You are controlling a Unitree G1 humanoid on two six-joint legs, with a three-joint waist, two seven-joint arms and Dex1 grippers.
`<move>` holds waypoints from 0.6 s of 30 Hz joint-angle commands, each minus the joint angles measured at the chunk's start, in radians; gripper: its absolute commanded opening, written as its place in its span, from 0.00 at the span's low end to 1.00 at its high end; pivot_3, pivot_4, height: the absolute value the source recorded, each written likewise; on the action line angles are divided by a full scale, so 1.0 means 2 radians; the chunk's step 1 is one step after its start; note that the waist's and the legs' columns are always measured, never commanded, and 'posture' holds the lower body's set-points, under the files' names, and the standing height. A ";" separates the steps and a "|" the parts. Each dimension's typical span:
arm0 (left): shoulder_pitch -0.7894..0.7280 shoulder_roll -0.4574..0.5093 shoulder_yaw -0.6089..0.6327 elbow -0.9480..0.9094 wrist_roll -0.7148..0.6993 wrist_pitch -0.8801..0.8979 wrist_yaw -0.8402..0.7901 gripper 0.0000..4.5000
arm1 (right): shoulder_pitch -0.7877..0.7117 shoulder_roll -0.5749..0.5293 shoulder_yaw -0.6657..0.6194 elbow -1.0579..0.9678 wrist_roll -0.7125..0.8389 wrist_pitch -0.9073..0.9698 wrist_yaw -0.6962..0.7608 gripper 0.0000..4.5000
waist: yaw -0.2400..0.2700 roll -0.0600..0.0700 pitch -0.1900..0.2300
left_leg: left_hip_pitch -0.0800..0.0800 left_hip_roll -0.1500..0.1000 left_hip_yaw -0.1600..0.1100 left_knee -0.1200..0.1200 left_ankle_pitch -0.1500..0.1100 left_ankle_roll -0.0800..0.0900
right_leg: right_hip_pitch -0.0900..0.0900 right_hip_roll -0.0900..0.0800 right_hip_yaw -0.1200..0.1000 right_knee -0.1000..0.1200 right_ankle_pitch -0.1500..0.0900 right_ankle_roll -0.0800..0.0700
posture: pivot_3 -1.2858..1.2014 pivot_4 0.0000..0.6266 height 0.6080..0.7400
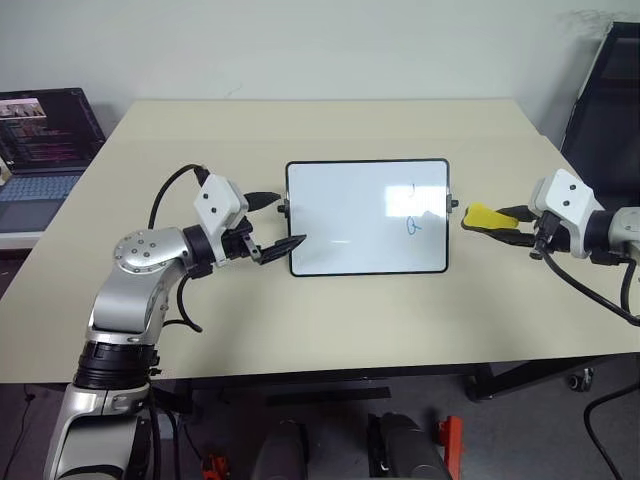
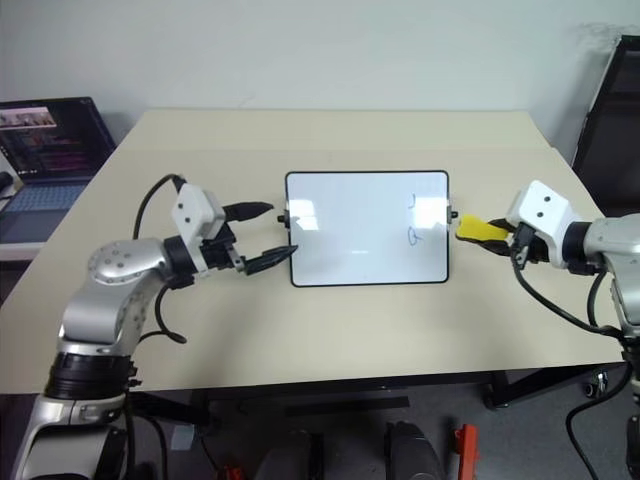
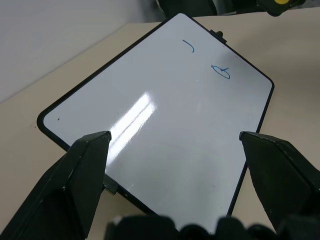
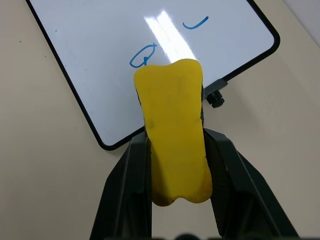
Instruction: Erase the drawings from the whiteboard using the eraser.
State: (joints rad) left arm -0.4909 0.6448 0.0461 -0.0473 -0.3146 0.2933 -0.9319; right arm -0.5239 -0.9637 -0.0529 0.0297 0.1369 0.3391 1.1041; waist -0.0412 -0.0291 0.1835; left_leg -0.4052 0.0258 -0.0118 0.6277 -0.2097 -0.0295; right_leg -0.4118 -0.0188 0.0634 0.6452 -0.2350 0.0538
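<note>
The table (image 1: 330,330) is carrying everything I am working on, a broad beige top with a laptop (image 1: 40,150) sitting off beyond its far left edge. In the middle the whiteboard (image 1: 350,215) is lying flat, its black frame whole and a small black knob poking out at each short side.

My left gripper (image 1: 277,220) is hovering just off the board's left short side with its two fingers spread wide, both well above the table, gripping nothing. I judge it is getting ready to steady the board.

My right gripper (image 1: 497,222) is waiting just beyond the board's right short side, near the knob, pinching the eraser (image 1: 483,216) tightly between both fingers. The yellow block is sticking out ahead of the fingertips and angling down toward the board, but it is hanging clear of the white surface.

The drawings (image 4: 144,54) are still sitting there in blue: a small loop and, a little apart from it, a short curved stroke (image 4: 195,22), both in the right part of the board, close to the eraser.

So I am in the approach stage, with wiping not yet begun. The next move is asking me to bring the eraser in over the frame, press its face onto the loop and rub across both marks, while keeping the board from sliding.
</note>
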 commanded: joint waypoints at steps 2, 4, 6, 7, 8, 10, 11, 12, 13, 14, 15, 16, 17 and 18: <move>-0.010 0.011 -0.001 -0.024 -0.003 -0.001 -0.009 1.00 | -0.010 -0.017 -0.001 0.006 -0.008 -0.018 0.002 0.25 | 0.000 0.000 0.000 | 0.000 0.000 0.000 0.000 0.000 0.000 | 0.000 0.000 0.000 0.000 0.000 0.000 | 0.52 0.24 1.00; -0.012 0.013 -0.002 -0.028 -0.002 0.006 -0.009 1.00 | -0.008 -0.018 -0.001 0.007 -0.008 -0.019 0.003 0.25 | 0.000 0.000 0.000 | 0.000 0.000 0.000 0.000 0.000 0.000 | 0.000 0.000 0.000 0.000 0.000 0.000 | 0.52 0.24 1.00; -0.014 0.014 -0.003 -0.030 -0.001 0.011 -0.009 1.00 | -0.008 -0.018 -0.001 0.005 -0.007 -0.018 0.004 0.25 | 0.000 0.000 0.000 | 0.000 0.000 0.000 0.000 0.000 0.000 | 0.000 0.000 0.000 0.000 0.000 0.000 | 0.52 0.24 1.00; -0.016 0.016 -0.005 -0.031 0.000 0.014 -0.010 1.00 | -0.008 -0.018 0.000 0.004 -0.007 -0.018 0.004 0.25 | 0.000 0.000 0.000 | 0.000 0.000 0.000 0.000 0.000 0.000 | 0.000 0.000 0.000 0.000 0.000 0.000 | 0.52 0.24 1.00; -0.017 0.017 -0.006 -0.032 0.002 0.016 -0.010 1.00 | -0.008 -0.017 0.000 0.004 -0.007 -0.017 0.004 0.25 | 0.001 0.000 0.000 | 0.000 0.000 0.000 0.000 0.000 0.000 | 0.000 0.000 0.000 0.000 0.000 0.000 | 0.52 0.24 1.00; -0.021 0.019 -0.009 -0.035 0.004 0.018 -0.010 1.00 | -0.008 -0.017 0.001 0.004 -0.007 -0.017 0.003 0.25 | 0.001 0.000 0.000 | 0.000 0.000 0.000 0.000 0.000 0.000 | 0.000 0.000 0.000 0.000 0.000 0.000 | 0.52 0.24 1.00; -0.024 0.020 -0.010 -0.036 0.004 0.020 -0.009 1.00 | -0.007 -0.016 0.002 0.002 -0.007 -0.016 0.002 0.25 | 0.001 0.000 0.000 | 0.000 0.000 0.000 0.000 0.000 0.000 | 0.000 0.000 0.000 0.000 0.000 0.000 | 0.52 0.24 1.00; -0.026 0.020 -0.010 -0.037 0.003 0.021 -0.009 1.00 | -0.006 -0.015 0.002 0.001 -0.006 -0.014 0.002 0.25 | 0.001 0.000 0.000 | 0.000 0.000 0.000 0.000 0.000 0.000 | 0.000 0.000 0.000 0.000 0.000 0.000 | 0.52 0.24 1.00; -0.027 0.020 -0.010 -0.037 0.003 0.023 -0.009 1.00 | -0.005 -0.015 0.002 -0.001 -0.006 -0.013 0.002 0.25 | 0.001 0.000 0.000 | 0.000 0.000 0.000 0.000 0.000 0.000 | 0.000 0.000 0.000 0.000 0.000 0.000 | 0.52 0.24 1.00; -0.027 0.020 -0.011 -0.036 0.004 0.023 -0.009 1.00 | -0.004 -0.014 0.002 -0.003 -0.005 -0.012 0.001 0.25 | 0.001 0.000 0.000 | 0.000 0.000 0.000 0.000 0.000 0.000 | 0.000 0.000 0.000 0.000 0.000 0.000 | 0.52 0.24 1.00; -0.027 0.021 -0.012 -0.036 0.005 0.024 -0.009 1.00 | -0.004 -0.013 0.003 -0.005 -0.005 -0.011 0.001 0.25 | 0.001 0.000 0.000 | 0.000 0.000 0.000 0.000 0.000 0.000 | 0.000 0.000 0.000 0.000 0.000 0.000 | 0.52 0.24 1.00; -0.027 0.021 -0.013 -0.035 0.005 0.024 -0.009 1.00 | -0.004 -0.013 0.003 -0.005 -0.005 -0.011 0.001 0.25 | 0.001 0.000 0.000 | 0.000 0.000 0.000 0.000 0.000 0.000 | 0.000 0.000 0.000 0.000 0.000 0.000 | 0.52 0.24 1.00; -0.026 0.021 -0.013 -0.034 0.007 0.022 -0.009 1.00 | -0.004 -0.013 0.004 -0.005 -0.005 -0.011 0.001 0.25 | 0.001 0.000 0.000 | 0.000 0.000 0.000 0.000 0.000 0.000 | 0.000 0.000 0.000 0.000 0.000 0.000 | 0.52 0.24 1.00; -0.025 0.021 -0.013 -0.033 0.008 0.021 -0.008 1.00 | -0.005 -0.013 0.004 -0.004 -0.005 -0.012 0.001 0.25 | 0.001 0.000 0.000 | 0.000 0.000 0.000 0.000 0.000 0.000 | 0.000 0.000 0.000 0.000 0.000 0.000 | 0.52 0.24 1.00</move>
State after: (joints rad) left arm -0.5240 0.6729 0.0150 -0.0761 -0.3005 0.3431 -0.9507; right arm -0.5237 -0.9775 -0.0340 0.0444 0.1196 0.3191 1.1096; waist -0.0397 -0.0291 0.1835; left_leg -0.4052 0.0257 -0.0117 0.6281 -0.2097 -0.0295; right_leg -0.4117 -0.0188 0.0636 0.6455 -0.2348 0.0540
